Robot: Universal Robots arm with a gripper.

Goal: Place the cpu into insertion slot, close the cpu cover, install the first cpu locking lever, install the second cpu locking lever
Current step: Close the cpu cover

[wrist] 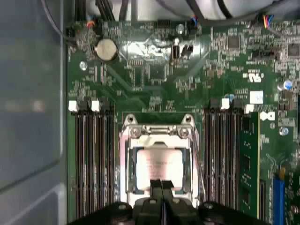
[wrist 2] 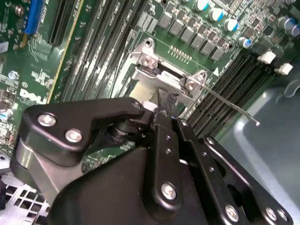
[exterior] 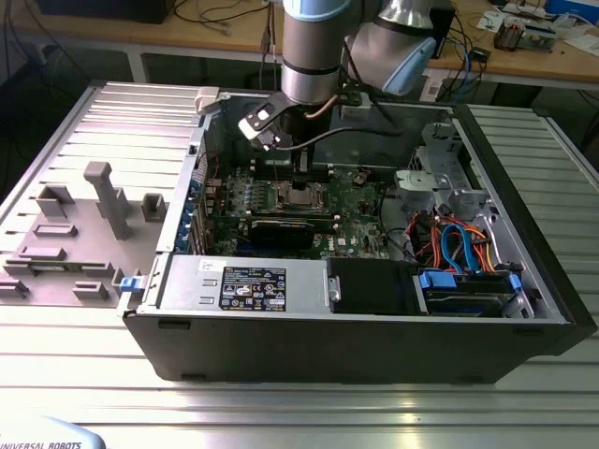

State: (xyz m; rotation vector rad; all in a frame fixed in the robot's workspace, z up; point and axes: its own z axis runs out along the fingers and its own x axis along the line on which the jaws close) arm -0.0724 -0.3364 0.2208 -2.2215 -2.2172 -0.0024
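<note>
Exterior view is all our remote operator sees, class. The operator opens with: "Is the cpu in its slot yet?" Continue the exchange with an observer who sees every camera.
Observer: Yes. In the first wrist view the cpu lies flat in place, metal top up.
Operator: Is the cpu cover down?
Observer: It is. The cpu cover lies around the chip, which shows through its window.
Operator: What about the levers and the gripper?
Observer: In the second wrist view one thin locking lever sticks out free over the memory slots. The gripper is shut, and its tips hang over the cpu's edge.
</note>
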